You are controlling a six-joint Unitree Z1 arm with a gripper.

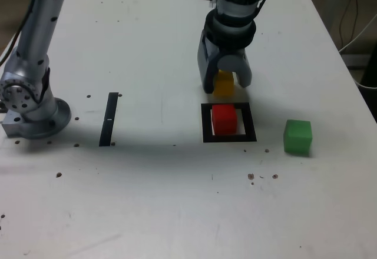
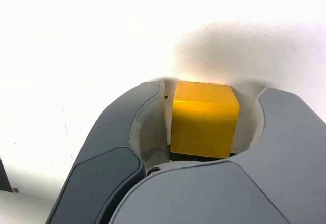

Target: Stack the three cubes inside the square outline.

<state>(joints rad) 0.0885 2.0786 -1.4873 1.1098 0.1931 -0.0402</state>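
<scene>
Centrally, the small solid yellow cube (image 2: pixel 204 119) is bracketed by the grey gripper (image 1: pixel 227 83); jaws partly spread, contact with its sides not discernible.

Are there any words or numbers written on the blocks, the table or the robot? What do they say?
None: no words, numbers or signs can be read in either view.
The yellow cube, red cube and green cube have plain faces.
The black square frame and the black strip carry no writing; the strip has only a small pale mark, too small to read.
The gripper shows no label.
</scene>
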